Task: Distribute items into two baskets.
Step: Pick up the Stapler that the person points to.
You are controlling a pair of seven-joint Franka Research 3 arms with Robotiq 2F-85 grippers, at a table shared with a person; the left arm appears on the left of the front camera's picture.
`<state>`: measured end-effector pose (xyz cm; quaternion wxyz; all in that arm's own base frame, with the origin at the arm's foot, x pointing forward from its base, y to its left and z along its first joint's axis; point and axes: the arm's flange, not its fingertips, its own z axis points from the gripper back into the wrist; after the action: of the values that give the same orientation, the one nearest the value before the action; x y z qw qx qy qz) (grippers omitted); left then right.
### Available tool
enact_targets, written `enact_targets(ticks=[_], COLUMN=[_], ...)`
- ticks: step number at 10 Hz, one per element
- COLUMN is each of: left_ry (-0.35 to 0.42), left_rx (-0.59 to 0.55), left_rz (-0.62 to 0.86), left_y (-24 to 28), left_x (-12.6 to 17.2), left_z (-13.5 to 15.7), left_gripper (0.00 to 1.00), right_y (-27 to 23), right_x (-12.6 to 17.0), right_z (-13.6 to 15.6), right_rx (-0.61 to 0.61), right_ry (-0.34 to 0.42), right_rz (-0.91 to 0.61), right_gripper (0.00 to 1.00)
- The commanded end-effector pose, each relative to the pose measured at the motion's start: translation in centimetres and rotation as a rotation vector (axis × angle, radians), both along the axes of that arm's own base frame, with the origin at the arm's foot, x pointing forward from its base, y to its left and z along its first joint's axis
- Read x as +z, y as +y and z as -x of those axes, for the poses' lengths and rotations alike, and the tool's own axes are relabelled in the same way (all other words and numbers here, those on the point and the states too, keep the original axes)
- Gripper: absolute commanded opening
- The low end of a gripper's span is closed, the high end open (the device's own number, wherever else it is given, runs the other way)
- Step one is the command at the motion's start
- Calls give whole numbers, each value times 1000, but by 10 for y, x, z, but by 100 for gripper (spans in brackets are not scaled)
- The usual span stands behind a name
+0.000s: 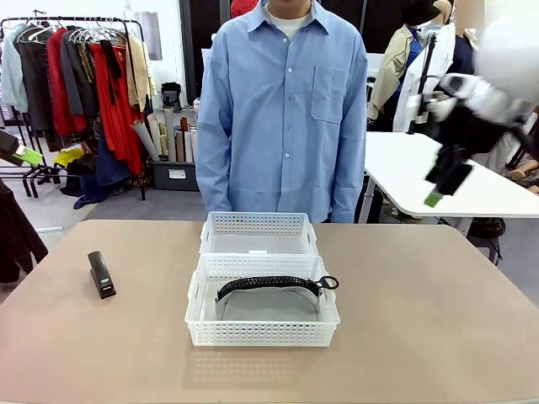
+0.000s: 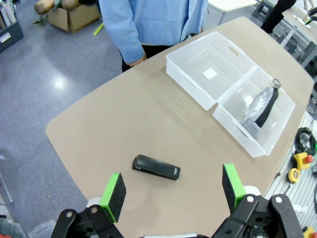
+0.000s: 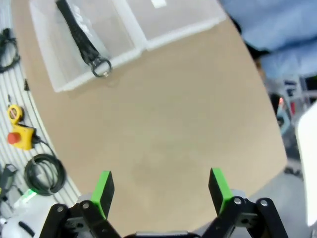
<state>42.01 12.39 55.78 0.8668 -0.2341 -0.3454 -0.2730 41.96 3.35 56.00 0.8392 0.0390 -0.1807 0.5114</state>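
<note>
Two white lattice baskets stand end to end at the table's middle. The near basket holds the grey pouch with its black zipper and ring pull. The far basket has nothing in it. The black stapler lies on the table's left. My left gripper hangs open high above the stapler, with the pouch farther off; its green pad shows at the edge. My right gripper is open too, raised over bare tabletop at the right, well away from the pouch's ring.
A person in a blue shirt stands at the far edge behind the baskets. Bare tabletop lies right of the baskets and around the stapler. Cables and a red stop button sit off the robot-side edge. A white table stands behind.
</note>
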Motion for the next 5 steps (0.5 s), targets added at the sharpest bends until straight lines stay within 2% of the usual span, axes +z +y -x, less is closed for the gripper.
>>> enact_targets(ticks=[1,2,5], left_ry=[-6,-6,-6], left_rx=[-9,-9,-9], left_rz=[10,10,10], left_y=[0,0,0], left_x=[1,1,1], left_z=[0,0,0], left_gripper=[100,100,100], right_y=[-44,-71,-111], right_x=[-4,-8,-21], right_z=[34,56,104], right_rx=[-129,-183,-255], right_ry=[-21,-46,-90], right_rz=[-103,-166,-290], right_gripper=[100,100,100])
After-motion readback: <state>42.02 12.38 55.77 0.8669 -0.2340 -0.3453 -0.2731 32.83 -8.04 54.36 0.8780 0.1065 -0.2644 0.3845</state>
